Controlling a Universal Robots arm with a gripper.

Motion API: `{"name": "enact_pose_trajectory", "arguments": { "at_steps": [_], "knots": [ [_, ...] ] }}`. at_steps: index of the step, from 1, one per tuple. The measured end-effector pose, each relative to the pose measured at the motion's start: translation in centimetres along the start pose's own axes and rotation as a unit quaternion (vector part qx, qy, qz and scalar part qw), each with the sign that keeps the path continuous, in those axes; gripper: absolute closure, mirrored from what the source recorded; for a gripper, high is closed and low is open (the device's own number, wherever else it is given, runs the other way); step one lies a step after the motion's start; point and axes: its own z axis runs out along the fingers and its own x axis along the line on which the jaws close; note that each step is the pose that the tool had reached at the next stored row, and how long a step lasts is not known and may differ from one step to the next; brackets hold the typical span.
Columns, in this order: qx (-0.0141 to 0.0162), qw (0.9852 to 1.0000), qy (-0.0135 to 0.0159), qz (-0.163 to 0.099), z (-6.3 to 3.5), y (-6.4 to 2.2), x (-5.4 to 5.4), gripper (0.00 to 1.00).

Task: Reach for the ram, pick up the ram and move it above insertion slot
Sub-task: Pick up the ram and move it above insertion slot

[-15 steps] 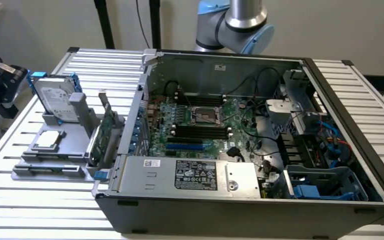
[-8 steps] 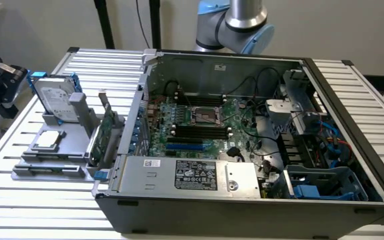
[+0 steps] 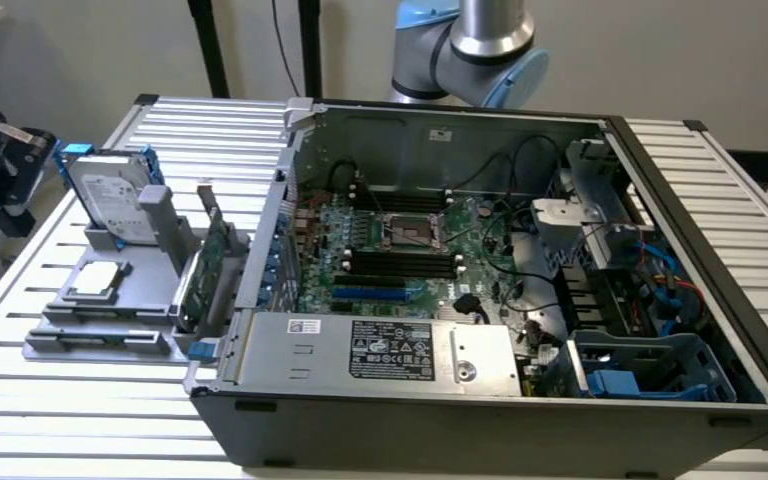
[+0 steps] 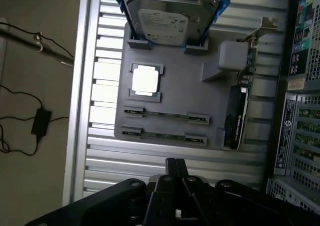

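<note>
Hovering above slatted tabletop point(image 4: 100, 153), tool point(image 4: 175, 162) clenched, empty, near the ram point(image 4: 165, 134) seated in grey holder point(image 4: 172, 94) beside CPU point(image 4: 145, 80), hard drive point(image 4: 170, 19).

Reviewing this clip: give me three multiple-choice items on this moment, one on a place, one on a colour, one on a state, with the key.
1. Where does the hard drive stand?
A. on the grey holder
B. inside the computer case
C. on the floor

2. What colour is the bracket around the hard drive?
A. red
B. blue
C. yellow

3. How does the gripper stand to the ram?
A. open around it
B. shut on it
C. shut, apart from it, holding nothing

Key:
1 A, the drive stands upright at one end of the holder.
2 B, blue edges frame the drive on both sides.
3 C, the fingers meet with nothing between them, and the ram lies in the holder.
</note>
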Motion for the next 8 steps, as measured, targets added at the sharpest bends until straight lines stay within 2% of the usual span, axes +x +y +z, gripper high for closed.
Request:
{"name": "enact_pose_trajectory", "arguments": {
  "at_steps": [4, 8],
  "knots": [
    [0.0001, 0.9993, 0.0016, -0.037, 0.01, 0.0, 0.0, 0.89],
    [0.0002, 0.9974, 0.0032, -0.072, 0.02, 0.0, 0.0, 0.89]
  ]
}}
